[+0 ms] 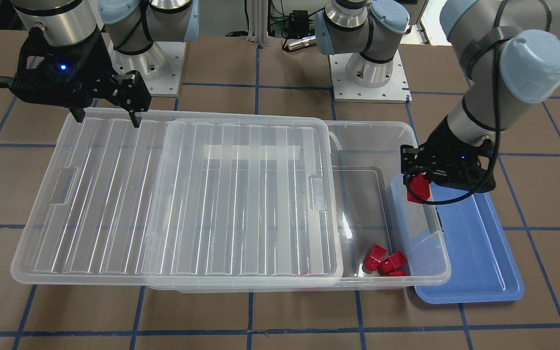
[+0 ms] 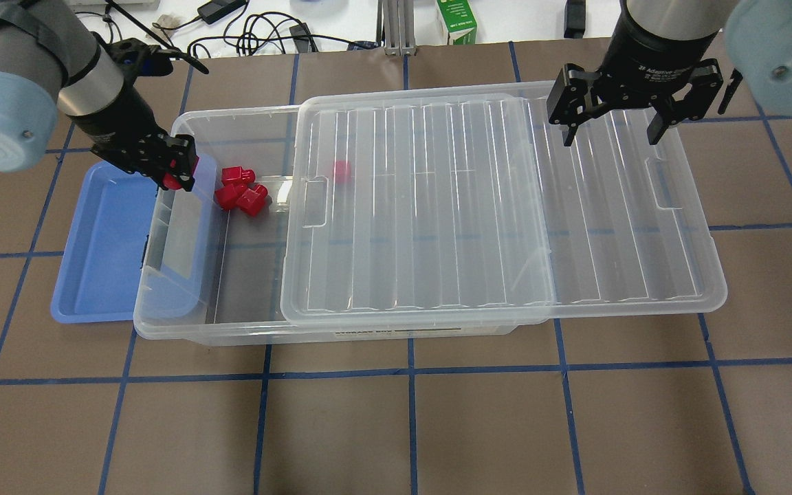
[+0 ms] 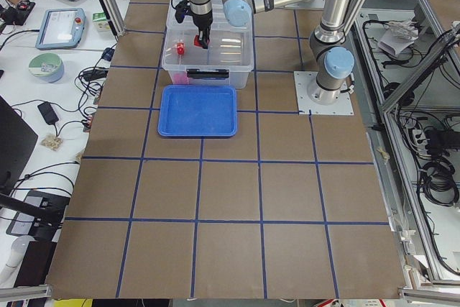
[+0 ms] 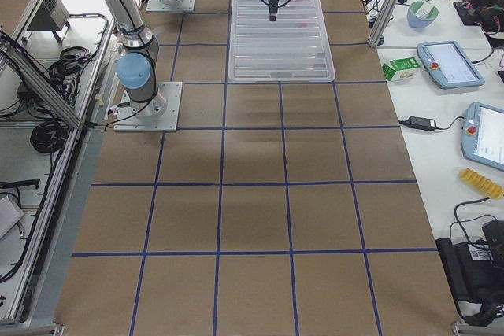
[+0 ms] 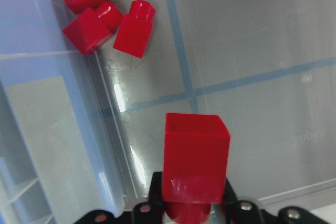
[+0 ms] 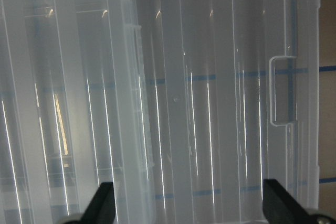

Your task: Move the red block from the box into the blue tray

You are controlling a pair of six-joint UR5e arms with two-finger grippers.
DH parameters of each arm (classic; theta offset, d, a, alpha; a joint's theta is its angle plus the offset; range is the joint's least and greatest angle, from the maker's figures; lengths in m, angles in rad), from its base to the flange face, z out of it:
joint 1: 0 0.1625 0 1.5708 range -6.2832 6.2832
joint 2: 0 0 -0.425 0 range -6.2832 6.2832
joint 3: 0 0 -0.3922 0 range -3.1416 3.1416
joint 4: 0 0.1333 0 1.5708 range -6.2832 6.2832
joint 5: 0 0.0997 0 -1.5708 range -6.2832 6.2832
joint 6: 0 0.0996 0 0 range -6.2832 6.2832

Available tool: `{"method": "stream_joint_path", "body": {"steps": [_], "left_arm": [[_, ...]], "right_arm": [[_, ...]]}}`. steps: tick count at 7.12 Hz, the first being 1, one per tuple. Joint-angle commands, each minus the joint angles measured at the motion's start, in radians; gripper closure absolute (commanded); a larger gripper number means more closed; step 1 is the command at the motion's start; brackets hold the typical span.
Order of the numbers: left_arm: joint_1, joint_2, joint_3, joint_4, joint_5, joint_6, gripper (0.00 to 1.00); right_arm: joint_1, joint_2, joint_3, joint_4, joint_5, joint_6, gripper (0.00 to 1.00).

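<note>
**A:** Largest entry?

**B:** Worktop (image 2: pixel 410 426), brown, ruled into squares with blue tape. It carries everything else.

**A:** Next?

**B:** Box (image 2: pixel 217 333), clear plastic, long and shallow. Then its lid (image 2: pixel 437 206), ribbed and clear, with recessed handles. It lies offset toward the robot's right and overhangs that end, so the left end of the box stands uncovered.

**A:** The tray?

**B:** Blue tray (image 2: pixel 104 247), shallow with rounded corners, flat on the worktop just beside the box's left end. From where I stand I can't tell whether the two touch.

**A:** The arms' ends?

**B:** Right tool (image 2: pixel 609 127), black, pointing down over the right part of the lid. Its fingers are spread wide with nothing between them. Left tool (image 2: pixel 174 177), black, closed narrow around one red block (image 5: pixel 195 156).

**A:** Where is that block?

**B:** Lifted off the box floor, over the uncovered end, close by the end wall that faces the blue tray. The stud end sits back between the fingers and the square body sticks out.

**A:** Smallest items?

**B:** Loose red blocks (image 2: pixel 241 189), three in a cluster on the box floor in the uncovered end. A further red piece (image 2: pixel 342 171) shows dimly through the lid.
</note>
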Motion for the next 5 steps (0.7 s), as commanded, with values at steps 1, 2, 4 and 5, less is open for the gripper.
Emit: {"method": "stream_joint_path", "body": {"steps": [1,2,4,5], "left_arm": [[0.167,-0.044,0.002,0.022,0.028,0.134,1.0],[0.206,-0.082,-0.009,0.072,0.032,0.232,1.0],[0.303,-0.166,-0.056,0.186,0.025,0.306,1.0],[0.311,-0.206,-0.101,0.27,0.026,0.326,1.0]], "right_arm": [[-0.001,-0.001,-0.002,0.002,0.0,0.0,0.0],[0.0,-0.001,0.0,-0.001,0.006,0.0,0.0],[0.0,-0.001,0.0,-0.003,0.009,0.0,0.0],[0.0,0.001,-0.002,-0.006,0.01,0.002,0.0]]}}
